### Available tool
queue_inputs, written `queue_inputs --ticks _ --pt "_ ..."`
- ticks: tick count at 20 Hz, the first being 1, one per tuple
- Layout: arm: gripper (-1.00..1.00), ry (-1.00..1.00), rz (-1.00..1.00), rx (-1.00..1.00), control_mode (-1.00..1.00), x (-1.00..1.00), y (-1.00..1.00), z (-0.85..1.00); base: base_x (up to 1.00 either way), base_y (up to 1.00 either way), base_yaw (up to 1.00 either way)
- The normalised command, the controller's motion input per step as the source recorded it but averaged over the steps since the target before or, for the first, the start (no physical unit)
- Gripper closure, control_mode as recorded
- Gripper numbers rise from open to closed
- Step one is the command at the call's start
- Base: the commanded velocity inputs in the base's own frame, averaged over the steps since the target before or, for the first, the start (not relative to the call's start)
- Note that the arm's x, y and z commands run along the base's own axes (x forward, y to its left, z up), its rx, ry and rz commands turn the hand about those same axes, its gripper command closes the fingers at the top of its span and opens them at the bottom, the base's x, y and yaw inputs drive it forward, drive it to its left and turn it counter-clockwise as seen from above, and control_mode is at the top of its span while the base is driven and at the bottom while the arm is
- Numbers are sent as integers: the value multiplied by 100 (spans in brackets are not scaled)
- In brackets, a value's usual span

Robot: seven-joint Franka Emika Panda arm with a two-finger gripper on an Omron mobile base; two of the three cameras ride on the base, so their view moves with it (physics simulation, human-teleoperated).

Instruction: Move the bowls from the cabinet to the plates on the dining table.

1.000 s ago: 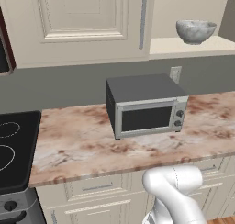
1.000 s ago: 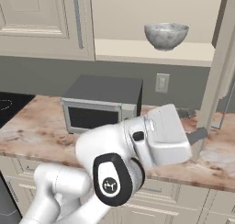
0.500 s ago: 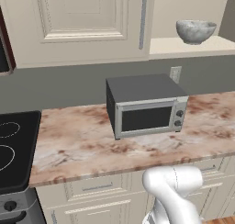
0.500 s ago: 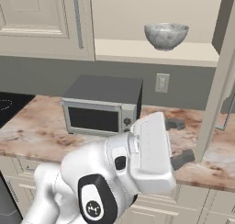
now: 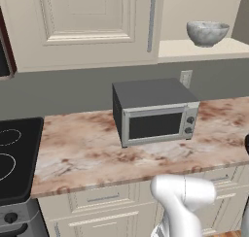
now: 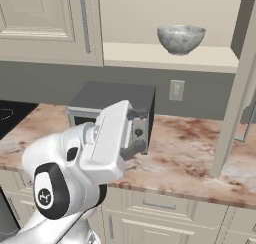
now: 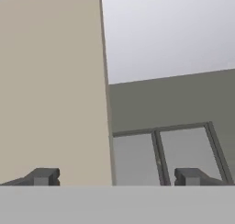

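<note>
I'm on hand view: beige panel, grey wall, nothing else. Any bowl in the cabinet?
Observer: Yes, one bowl sits upright on the open cabinet shelf.
Operator: Gripper relative to it?
Observer: The gripper is out in front of the cabinet, about level with the open door's lower part and overlapping the microwave in the right base view. Its jaws are open and empty.
Operator: Door in the way?
Observer: No, the cabinet door stands open to the right of the bowl.
</note>
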Motion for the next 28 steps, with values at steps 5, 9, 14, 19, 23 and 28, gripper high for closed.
queue_inputs --ticks 5,9,14,19,23,28 --pt "-100 -4 15 -2 -100 -1 77 0 0 0 0" --pt "-100 0 24 0 -100 0 65 0 0 0 0" --pt "-100 0 28 0 -100 0 53 3 0 0 0" --pt "-100 0 34 3 -100 0 38 8 0 0 0" --pt "-100 0 40 5 -100 2 20 1 0 0 0" --pt "-100 0 38 3 -100 18 5 0 0 0 0"
